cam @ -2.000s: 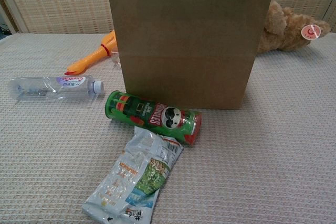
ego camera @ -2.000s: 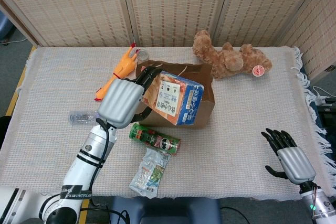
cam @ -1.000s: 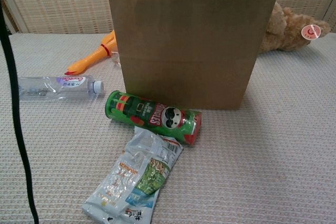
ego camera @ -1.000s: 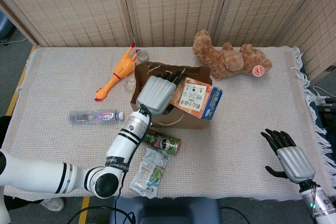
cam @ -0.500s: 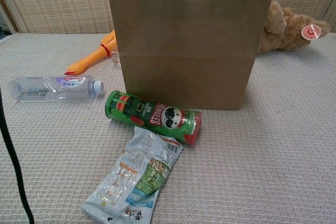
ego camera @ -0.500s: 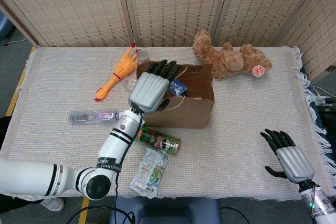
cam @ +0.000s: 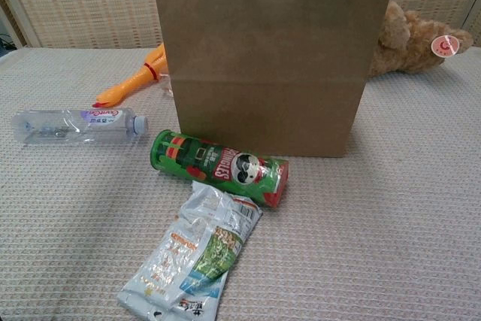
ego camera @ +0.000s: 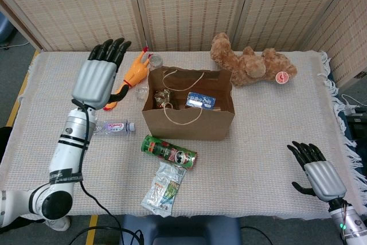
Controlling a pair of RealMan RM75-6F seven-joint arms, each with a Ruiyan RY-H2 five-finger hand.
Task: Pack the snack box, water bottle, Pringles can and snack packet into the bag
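The brown paper bag [ego camera: 189, 121] [cam: 270, 73] stands upright mid-table, and the blue snack box [ego camera: 200, 100] lies inside it. In front of the bag lie the green Pringles can [ego camera: 169, 151] [cam: 219, 168] and the snack packet [ego camera: 163, 189] [cam: 195, 255]. The water bottle [ego camera: 117, 126] [cam: 79, 125] lies on its side left of the bag. My left hand [ego camera: 102, 76] is raised high to the left of the bag, fingers spread, holding nothing. My right hand [ego camera: 319, 172] hovers open near the front right table edge. Neither hand shows in the chest view.
An orange rubber chicken [ego camera: 131, 77] [cam: 134, 77] lies behind the bottle. A brown teddy bear [ego camera: 249, 61] [cam: 413, 35] lies at the back right. A small glass jar [ego camera: 155, 59] stands near the chicken's head. The table's fringe edge runs down the right side.
My left hand carried the snack box over the bag, let it go inside, then pulled back up and to the left, now spread wide. The right hand stayed put.
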